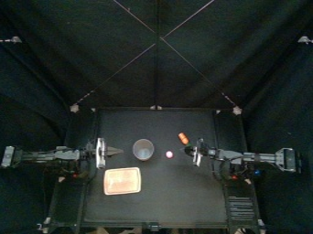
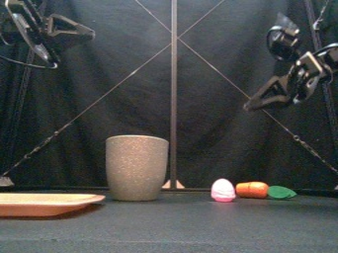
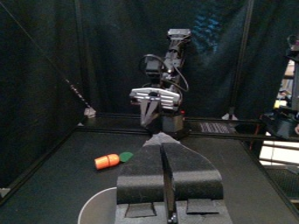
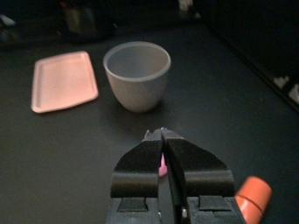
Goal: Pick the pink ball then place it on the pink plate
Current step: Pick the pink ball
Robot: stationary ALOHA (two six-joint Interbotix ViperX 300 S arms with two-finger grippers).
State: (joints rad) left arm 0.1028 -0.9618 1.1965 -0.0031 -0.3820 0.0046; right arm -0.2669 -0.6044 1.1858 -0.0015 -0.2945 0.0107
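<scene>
Opening step, the reach not yet made: your right hand [image 4: 162,134] hangs clenched and empty high over the counter [image 1: 171,196]. The pink ball [image 2: 223,190] rests on the counter below its tips; in the right wrist view only a pink sliver of it shows through the slit lower down between the jaws. A toy carrot [image 2: 254,189] lies near the ball on the side toward that hand's arm, and the top view shows the two apart. The grey cup [image 2: 136,166] stands beyond the ball, between your two hands. The pink plate [image 1: 123,181] lies past the cup toward the counter's front, nearer your left hand [image 3: 163,142], which is likewise clenched on nothing and held aloft on its own side. By judgement, the next move calls for you to spread the right jaws, come down over the ball, and close on it without catching the carrot. The carry to the plate must then clear the cup. No brand, label or writing can be read on any of these things.
</scene>
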